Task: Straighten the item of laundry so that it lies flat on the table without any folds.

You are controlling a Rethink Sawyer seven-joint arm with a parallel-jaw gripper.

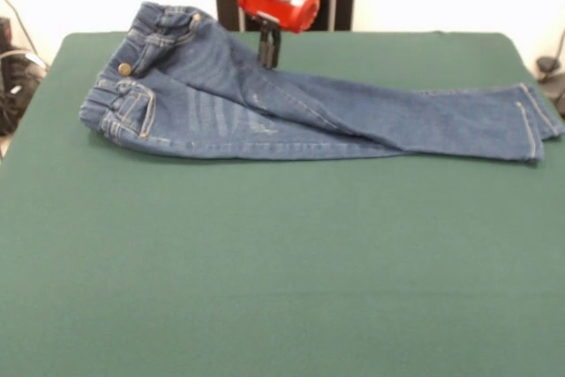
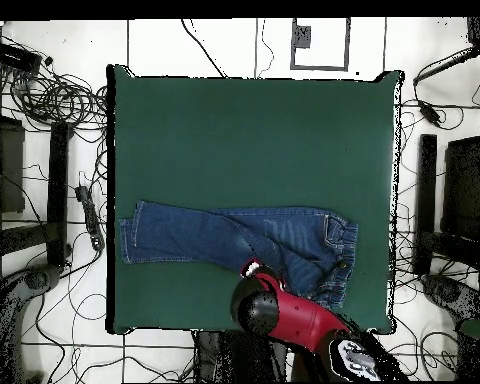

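The item of laundry, a small pair of blue jeans (image 1: pixel 291 112), lies across the far half of the green table (image 1: pixel 265 271). Its waistband with the brass button (image 1: pixel 124 69) is at the left and its leg hems (image 1: pixel 534 121) reach the right edge. One leg lies partly over the other, and the hip part is bunched and folded. My gripper (image 1: pixel 268 59) hangs straight down at the jeans' far edge near the crotch, at or just above the cloth. In the overhead view the jeans (image 2: pixel 224 235) stretch along the table (image 2: pixel 254 130), and the red arm (image 2: pixel 284 310) covers the gripper.
Cables and dark gear (image 2: pixel 44 90) crowd the floor round the table. A bundle of cables (image 1: pixel 13 77) sits off the table's left side and a small stand (image 1: pixel 552 72) off its right. The jeans' hems lie close to the table's edge.
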